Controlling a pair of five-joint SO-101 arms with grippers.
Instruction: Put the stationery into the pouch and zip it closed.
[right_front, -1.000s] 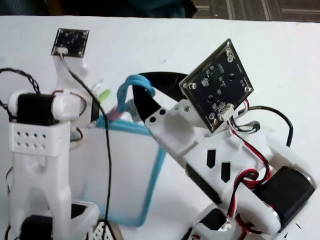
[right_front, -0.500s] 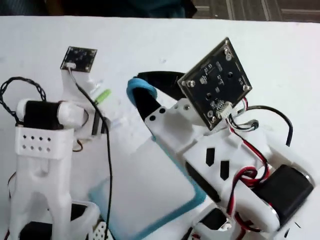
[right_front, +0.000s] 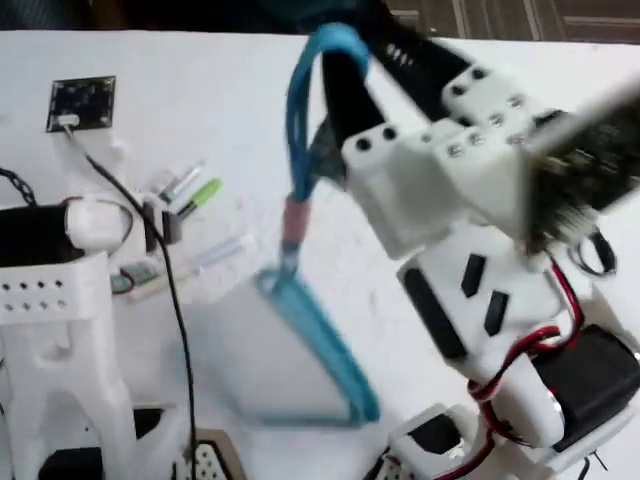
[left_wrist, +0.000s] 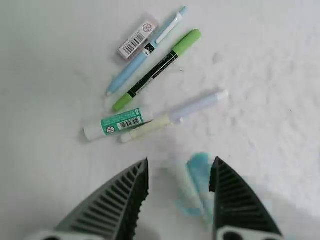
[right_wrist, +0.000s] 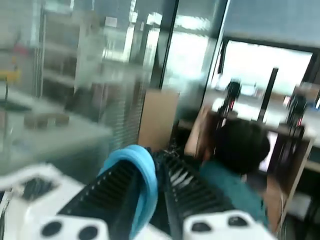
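Note:
The pouch (right_front: 265, 365), translucent white with blue edging, hangs tilted, its lower end on the table. My right gripper (right_front: 335, 60) is raised high and shut on the pouch's blue strap (right_front: 297, 120); the right wrist view shows the strap (right_wrist: 142, 175) pinched between the fingers of that gripper (right_wrist: 157, 165). The stationery lies loose on the table: eraser (left_wrist: 138, 37), blue pen (left_wrist: 142, 52), green marker (left_wrist: 157, 69), glue stick (left_wrist: 117, 124) and a pale pen (left_wrist: 175, 116). My left gripper (left_wrist: 180, 167) is open just above them, nothing between its fingers.
The white tabletop (right_front: 240, 90) has free room at the back. The green marker (right_front: 205, 192) and the other items lie beside the left gripper (right_front: 160, 222). The right arm's base (right_front: 540, 380) fills the front right corner.
My right gripper has risen with the strap, pulling the pouch partly up off the table until it hangs tilted. The left arm has drawn back to the left, uncovering the stationery.

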